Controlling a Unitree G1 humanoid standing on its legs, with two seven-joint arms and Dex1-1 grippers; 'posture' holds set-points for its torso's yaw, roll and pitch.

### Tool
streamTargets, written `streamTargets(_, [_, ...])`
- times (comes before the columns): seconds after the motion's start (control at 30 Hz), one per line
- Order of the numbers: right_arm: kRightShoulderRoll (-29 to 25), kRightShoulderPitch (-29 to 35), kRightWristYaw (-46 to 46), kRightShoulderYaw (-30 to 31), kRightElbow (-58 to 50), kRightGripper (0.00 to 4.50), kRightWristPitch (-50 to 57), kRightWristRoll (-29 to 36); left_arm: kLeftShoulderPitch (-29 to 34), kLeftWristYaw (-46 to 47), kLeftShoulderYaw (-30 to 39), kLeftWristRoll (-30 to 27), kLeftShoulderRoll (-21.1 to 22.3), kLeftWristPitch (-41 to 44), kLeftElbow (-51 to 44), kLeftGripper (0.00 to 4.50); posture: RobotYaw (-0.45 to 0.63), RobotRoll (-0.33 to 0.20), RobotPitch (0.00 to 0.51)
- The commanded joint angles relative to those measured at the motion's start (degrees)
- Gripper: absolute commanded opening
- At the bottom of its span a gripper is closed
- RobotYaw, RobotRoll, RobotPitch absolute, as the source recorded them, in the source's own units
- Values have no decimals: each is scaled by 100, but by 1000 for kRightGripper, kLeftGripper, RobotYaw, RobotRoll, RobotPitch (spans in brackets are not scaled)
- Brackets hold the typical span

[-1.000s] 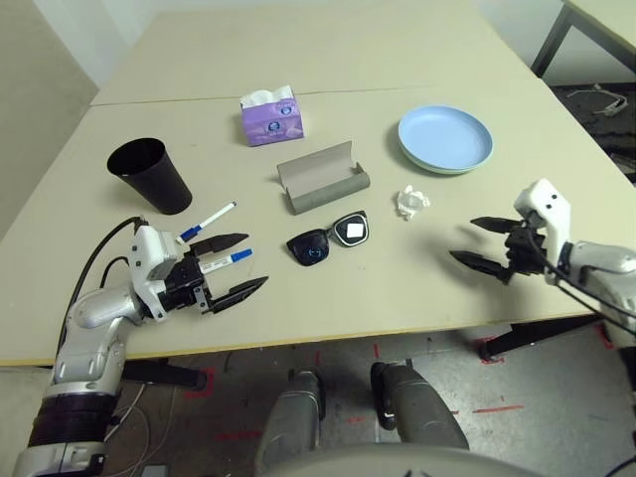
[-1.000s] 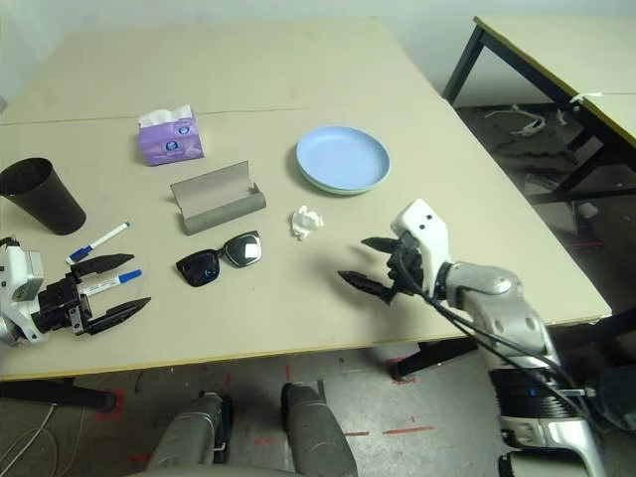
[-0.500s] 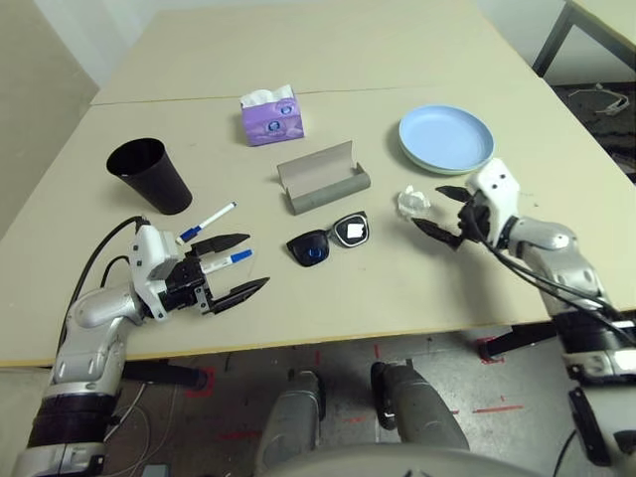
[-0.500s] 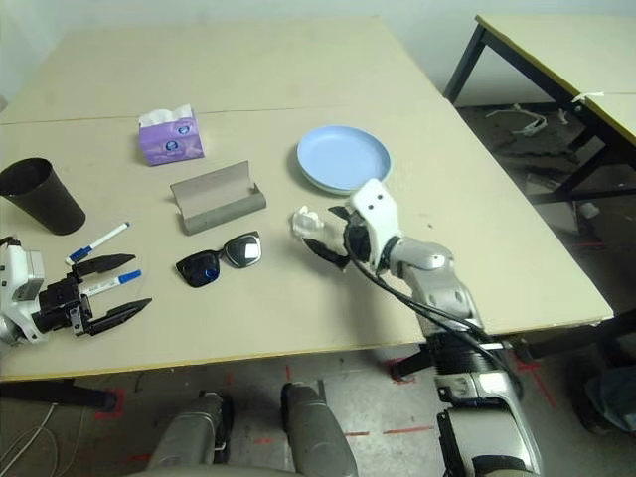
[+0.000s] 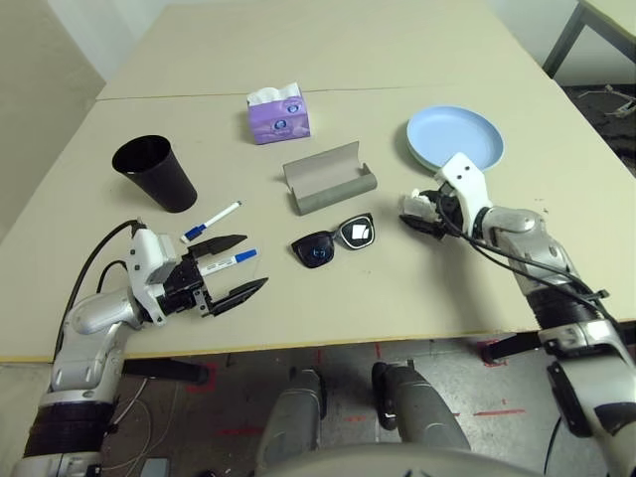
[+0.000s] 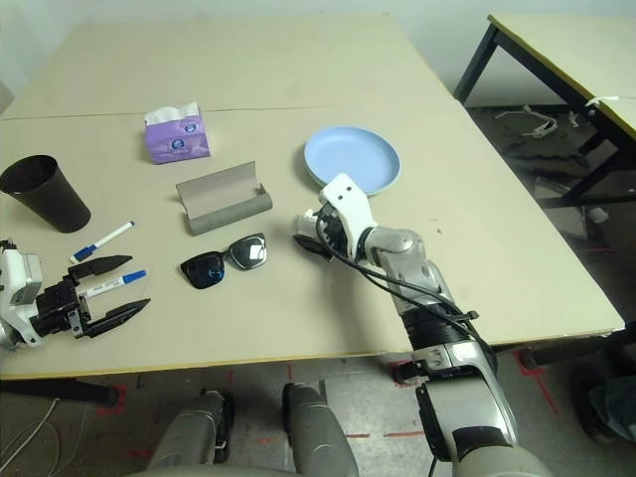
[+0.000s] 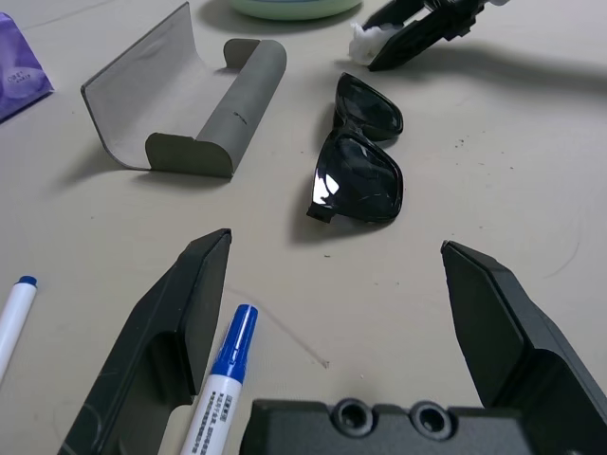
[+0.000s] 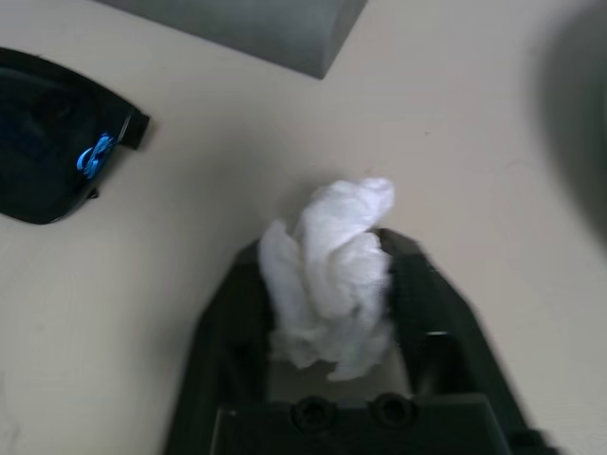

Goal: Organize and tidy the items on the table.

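Fingers of my left gripper (image 5: 231, 268) stand wide apart at the desk's (image 5: 397, 288) near edge, one blue-capped marker (image 5: 227, 260) lying between them. At 3 o'clock from it lie the black sunglasses (image 5: 334, 238). My right gripper (image 8: 327, 284) is closing its fingers on the paper wad (image 8: 327, 270), at 3 o'clock of the sunglasses. Beyond: grey glasses case (image 5: 330, 179), black cup (image 5: 154, 174), light-blue plate (image 5: 457, 134).

white paper wad (image 8: 330, 275) btwn my black fingers (image 8: 432, 313); pale-blue plate (image 5: 455, 137), black cup (image 5: 154, 174) & sunglasses (image 5: 335, 241), grey case (image 5: 330, 177), purple tissue box (image 5: 278, 116).
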Motion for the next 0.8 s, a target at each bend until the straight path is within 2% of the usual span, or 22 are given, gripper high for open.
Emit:
streamTargets(0.03, [-106, 68, -2, 35, -57, 1113, 291, -35, 70, -4, 15, -1, -28, -32, -64, 4500, -82, 0, 177])
streamTargets(0.13, [-6, -112, -134, -154, -113, 41, 387, 101, 26, -1, -19, 7, -45, -25, -42, 4500, -89, 0, 177])
streamTargets(0.23, [175, -597, -374, -587, -134, 41, 638, 445, -3, -11, -42, 16, -53, -21, -23, 4500, -92, 0, 178])
streamTargets(0.37, [300, -1586, -866, -1100, 289, 41, 671, 668, -24, -36, -56, 24, -40, -18, 8, 4500, -96, 0, 181])
streamTargets(0.57, [220, -2720, -1816, -1235, 1978, 41, -137, 214, -32, -30, -65, 45, -38, -28, 23, 4500, -88, 0, 182])
streamTargets(0.7, [188, -3099, -2244, -1179, 3104, 41, -659, -58, 30, 16, -29, 43, -42, -34, -26, 4500, -71, 0, 182])
streamTargets(0.73, [191, -3127, -2259, -1173, 3226, 530, -733, -83, 67, 26, -10, 36, -38, -35, -51, 4500, -67, 0, 183])
streamTargets(0.8, [189, -3146, -2254, -1171, 3364, 1018, -836, -114, 133, 45, 24, 24, -29, -36, -88, 4500, -66, 0, 184])
